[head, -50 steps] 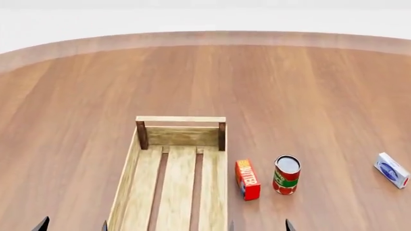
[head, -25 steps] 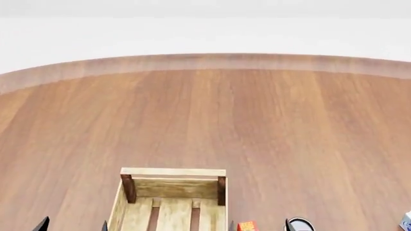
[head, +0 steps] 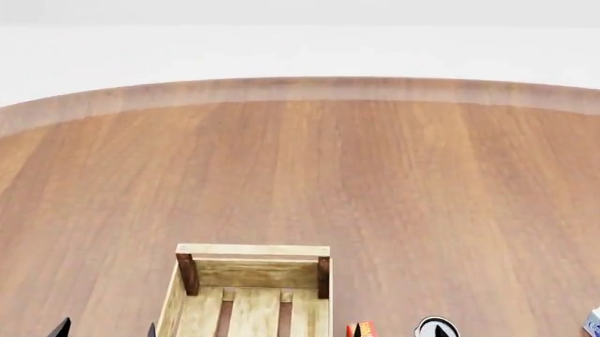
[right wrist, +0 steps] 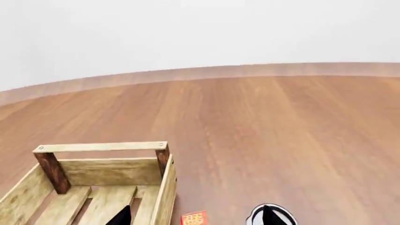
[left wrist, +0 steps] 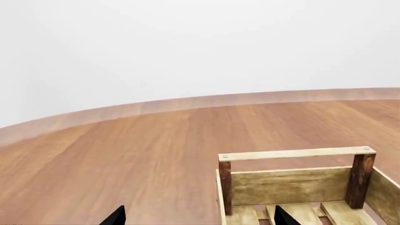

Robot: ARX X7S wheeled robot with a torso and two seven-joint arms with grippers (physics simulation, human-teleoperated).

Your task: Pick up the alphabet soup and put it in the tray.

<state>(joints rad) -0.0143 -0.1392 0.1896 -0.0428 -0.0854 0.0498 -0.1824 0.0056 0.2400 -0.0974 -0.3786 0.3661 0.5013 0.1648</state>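
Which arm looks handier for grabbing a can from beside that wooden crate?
Probably the right. The only can showing sits right of the tray, near the right gripper; the left gripper is across the tray. The alphabet soup is not in view.

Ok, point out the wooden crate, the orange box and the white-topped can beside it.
wooden crate (head: 251, 250): head view, on its far top rail.
orange box (right wrist: 194, 218): right wrist view, on its top face.
white-topped can (head: 437, 328): head view, on its white lid.
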